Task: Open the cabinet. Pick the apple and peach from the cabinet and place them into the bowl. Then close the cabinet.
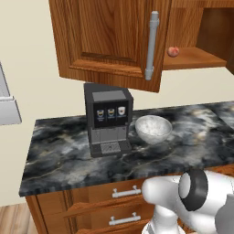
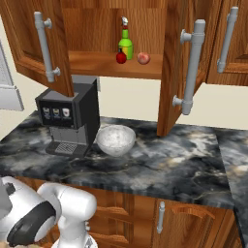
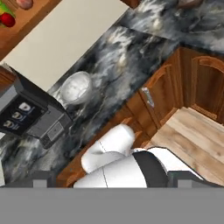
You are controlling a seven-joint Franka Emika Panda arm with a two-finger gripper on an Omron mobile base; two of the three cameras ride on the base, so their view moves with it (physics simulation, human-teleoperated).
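Note:
The cabinet (image 2: 177,68) stands with both doors swung open; its left door (image 1: 109,36) hangs over the coffee machine. On its shelf a red apple (image 2: 121,57) lies beside a peach (image 2: 143,58). The peach (image 1: 172,51) also shows in the left base view. In the hand view the apple (image 3: 7,19) and peach (image 3: 24,3) sit far off in the top left corner. The white speckled bowl (image 1: 153,129) (image 2: 115,140) (image 3: 76,87) stands empty on the dark marble counter. My gripper (image 3: 114,179) is open, fingertips far apart, nothing between them, well away from the shelf and bowl.
A black coffee machine (image 1: 108,119) (image 2: 68,123) stands just left of the bowl. A green bottle (image 2: 125,44) stands behind the apple. The right door's bar handle (image 2: 191,68) juts out over the counter (image 2: 160,169). Lower drawers (image 1: 123,205) sit under the counter edge.

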